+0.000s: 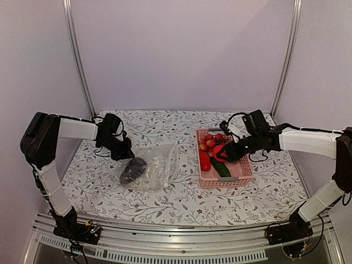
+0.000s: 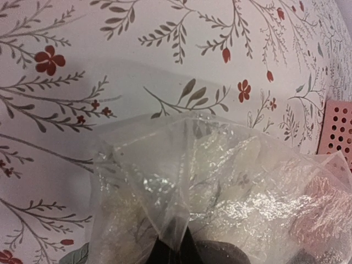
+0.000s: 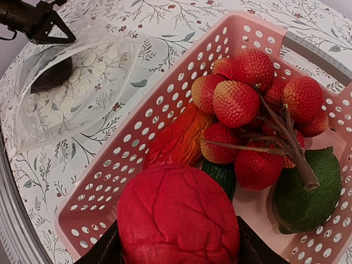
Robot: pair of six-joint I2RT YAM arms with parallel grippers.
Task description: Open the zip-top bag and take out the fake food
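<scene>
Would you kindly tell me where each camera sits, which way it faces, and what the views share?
Top external: above and behind the bases, looking down on the table; both arms show.
Left wrist: low over the zip-top bag, looking along the table, pink basket at right; its fingers barely show.
Right wrist: above the pink basket, facing the zip-top bag and left gripper; its fingers clamp a red piece.
All three share bag and basket.
</scene>
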